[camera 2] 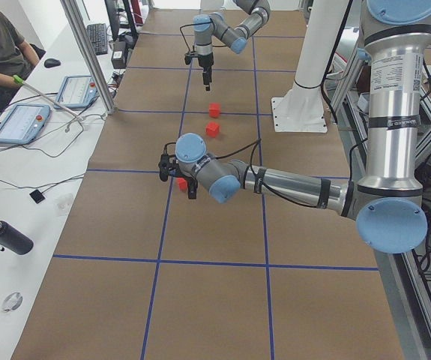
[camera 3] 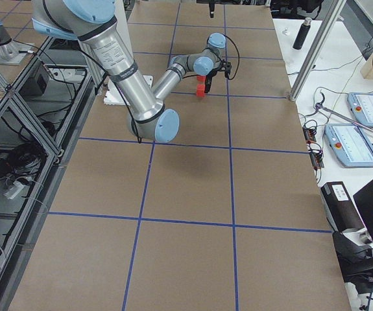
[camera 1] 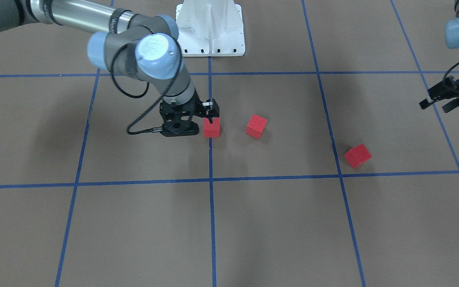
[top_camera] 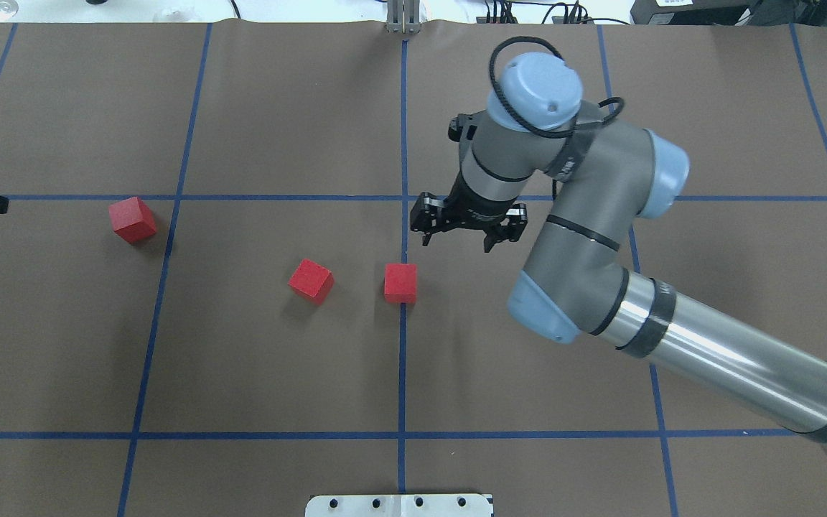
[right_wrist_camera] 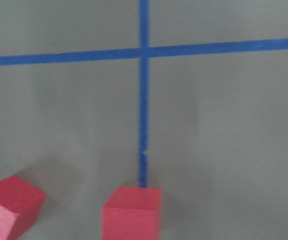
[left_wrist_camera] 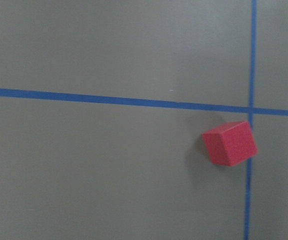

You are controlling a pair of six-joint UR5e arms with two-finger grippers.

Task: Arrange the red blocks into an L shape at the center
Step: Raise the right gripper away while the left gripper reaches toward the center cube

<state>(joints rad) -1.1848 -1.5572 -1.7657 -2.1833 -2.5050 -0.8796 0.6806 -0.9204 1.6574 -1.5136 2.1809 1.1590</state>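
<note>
Red blocks (top_camera: pixel 311 280) are not yet an L: we count three, all separate, none touching another. We read the overhead view from left to right.

At the far left edge our left gripper (camera 1: pixel 434 107) is on the move. In the front-facing view its fingers stand spread with nothing between them, and it is well apart from every block.

Next comes the leftmost block (top_camera: pixel 132 220), alone just left of a blue grid line and turned askew to the grid. It is well away from the middle, so we judge it has the longest trip ahead.

Further right the middle block (top_camera: pixel 311 280) sits near the centre, also rotated, with a clear gap between it and its neighbour.

Then the third block (top_camera: pixel 400 283) rests squarely on the central blue tape line (top_camera: pixel 403 359), its edges aligned with the tape. We take this one as placed, the anchor of the shape.

Just beyond it is our right gripper (top_camera: pixel 456 240), its jaws parted and empty, close by the third block but not gripping it.

So, as we judge it, one block of three is done. The middle block needs squaring and sliding flush against the anchor, and the leftmost one must be fetched and set to form the corner.
</note>
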